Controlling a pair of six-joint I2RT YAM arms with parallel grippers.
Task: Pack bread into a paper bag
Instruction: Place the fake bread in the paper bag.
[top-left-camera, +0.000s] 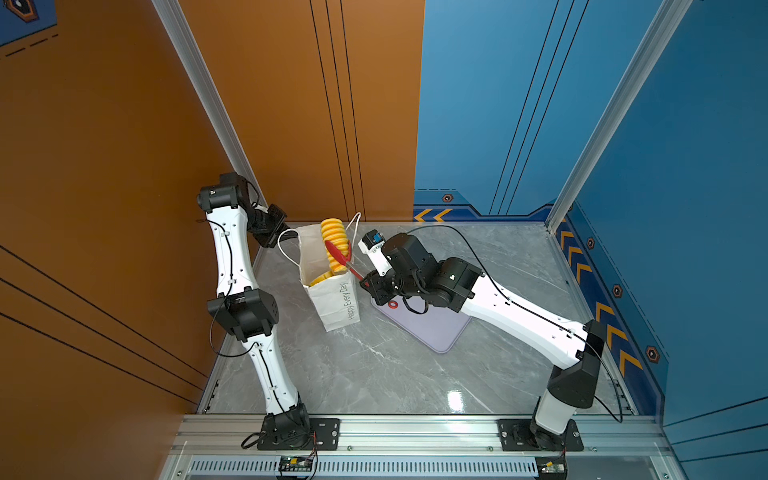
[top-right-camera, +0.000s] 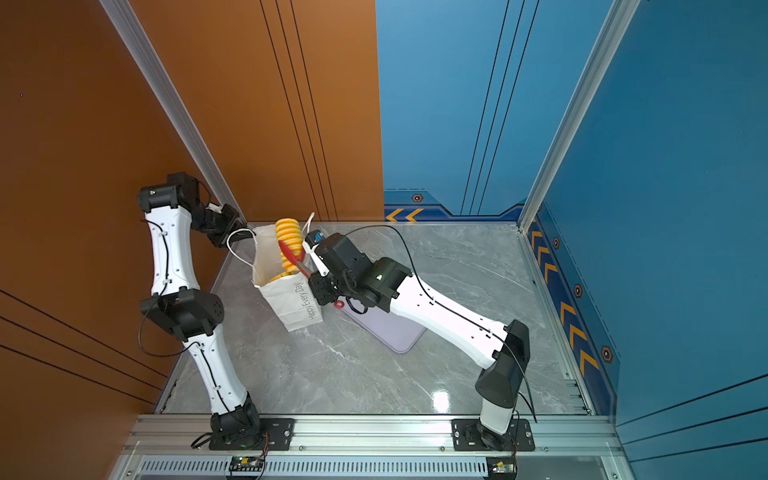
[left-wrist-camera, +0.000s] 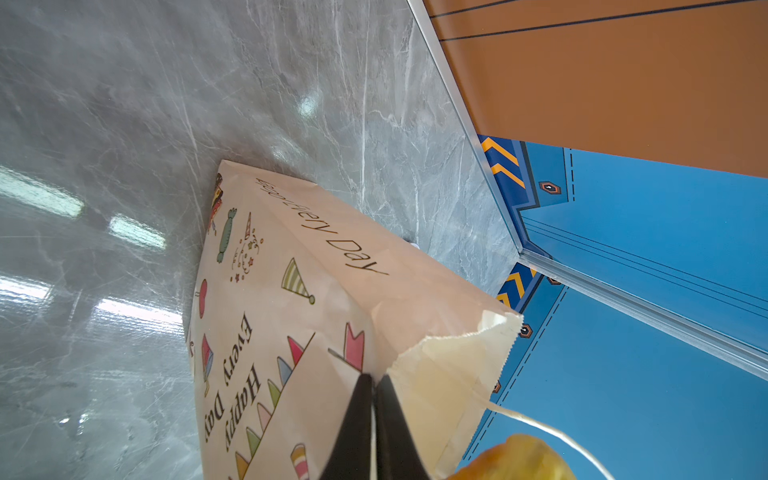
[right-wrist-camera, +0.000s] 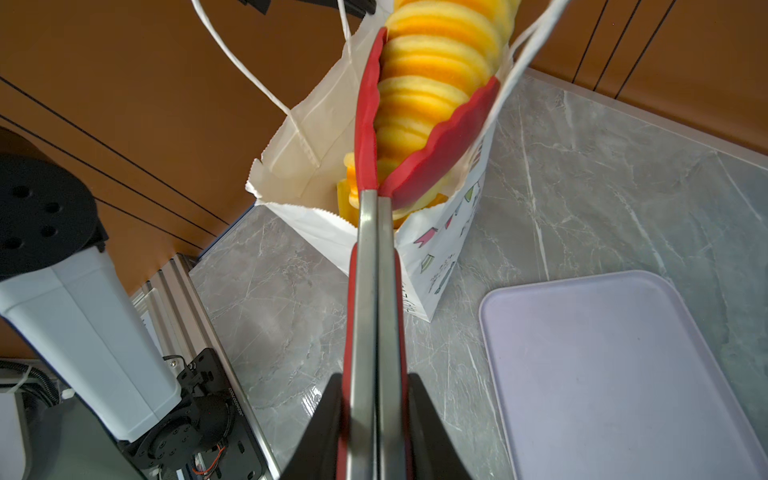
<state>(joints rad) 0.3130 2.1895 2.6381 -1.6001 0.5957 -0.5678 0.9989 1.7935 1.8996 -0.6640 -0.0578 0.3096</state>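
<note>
Bag: left gripper (left-wrist-camera: 374, 380) pinches paper bag (top-left-camera: 336, 303) rim.
Mouth: ridged long loaf (top-left-camera: 333, 235), in tongs (right-wrist-camera: 376, 291) clamped by right gripper (right-wrist-camera: 375, 378).
Beside bag: lilac tray (top-left-camera: 432, 332).

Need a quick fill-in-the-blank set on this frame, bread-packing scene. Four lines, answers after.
1. The ridged loaf, partly inside the paper bag, is clamped by red ____.
2. The right gripper is shut on that tool's ____.
3. The left gripper is ____ on the bag's rim.
4. The lilac tray lies beside the bag, under the ____ arm.

Missing words: tongs; handles; shut; right.
</note>
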